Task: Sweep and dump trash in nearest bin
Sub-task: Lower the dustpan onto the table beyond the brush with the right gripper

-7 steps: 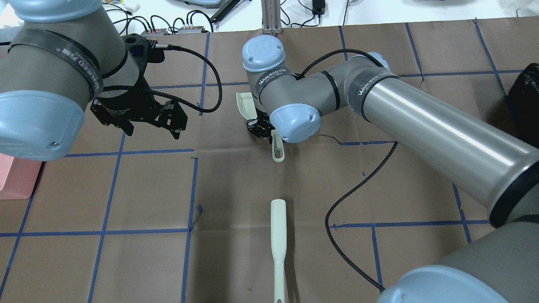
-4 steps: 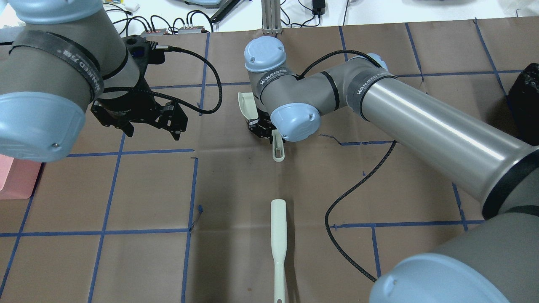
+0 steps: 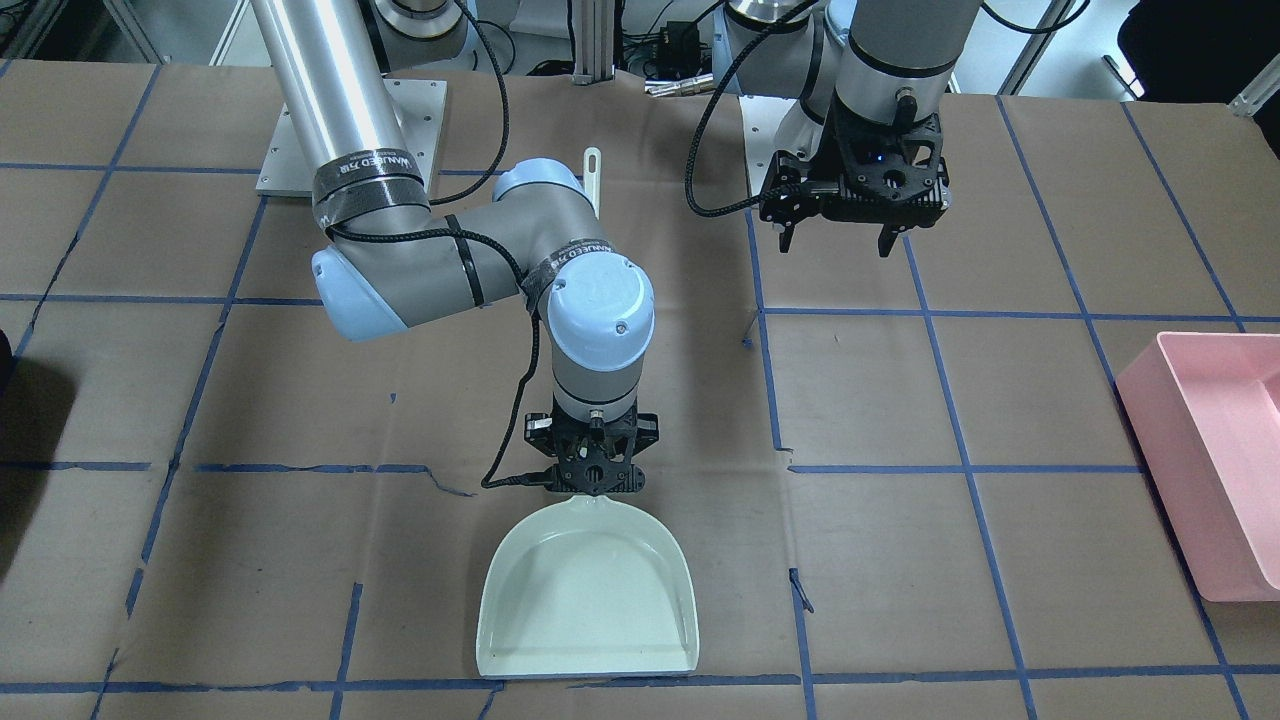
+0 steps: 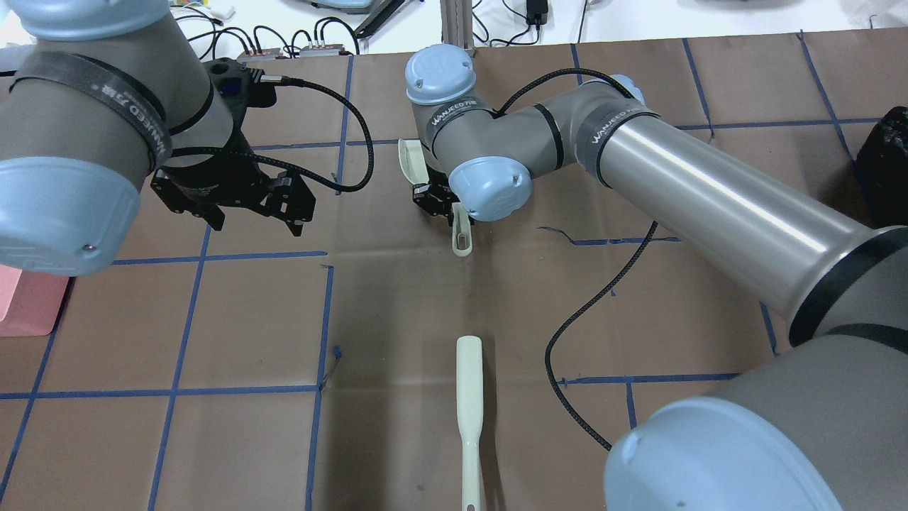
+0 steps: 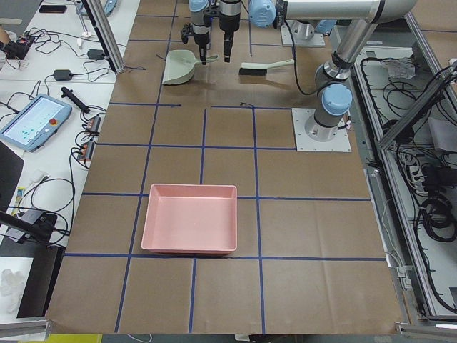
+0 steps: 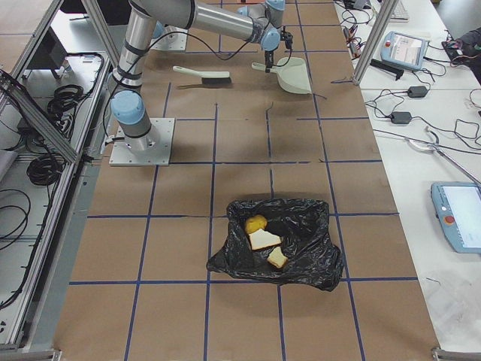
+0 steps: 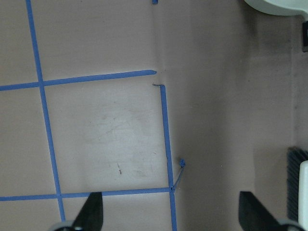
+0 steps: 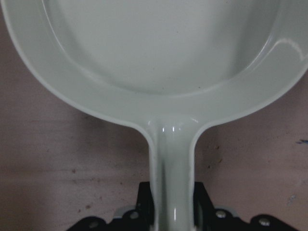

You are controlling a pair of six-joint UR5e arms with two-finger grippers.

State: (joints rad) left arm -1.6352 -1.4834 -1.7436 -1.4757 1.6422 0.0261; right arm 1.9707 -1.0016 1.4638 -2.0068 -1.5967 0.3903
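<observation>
The trash lies inside a black bag bin [image 6: 301, 252] in the exterior right view: a yellow-brown potato [image 6: 256, 223] and two bread pieces [image 6: 264, 240] [image 6: 276, 258]. My right gripper [image 3: 592, 478] is shut on the handle [image 8: 172, 168] of a cream dustpan [image 3: 585, 590], whose pan holds nothing. The dustpan is held with its handle a little above the table near the far middle; its handle end also shows in the overhead view [image 4: 461, 238]. My left gripper [image 4: 255, 220] hangs open and holds nothing, left of the dustpan. Its fingertips [image 7: 91, 214] stand wide apart over bare paper.
A cream hand brush [image 4: 468, 397] lies on the brown paper near the robot's side, in line with the dustpan. A pink tray bin [image 3: 1210, 450] sits at the table's left end. The black bag also shows at the overhead view's right edge [image 4: 883, 170]. Blue tape lines cross the table.
My right arm has carried the dustpan a little farther from the robot and slightly left. The left arm and the brush have not moved.
</observation>
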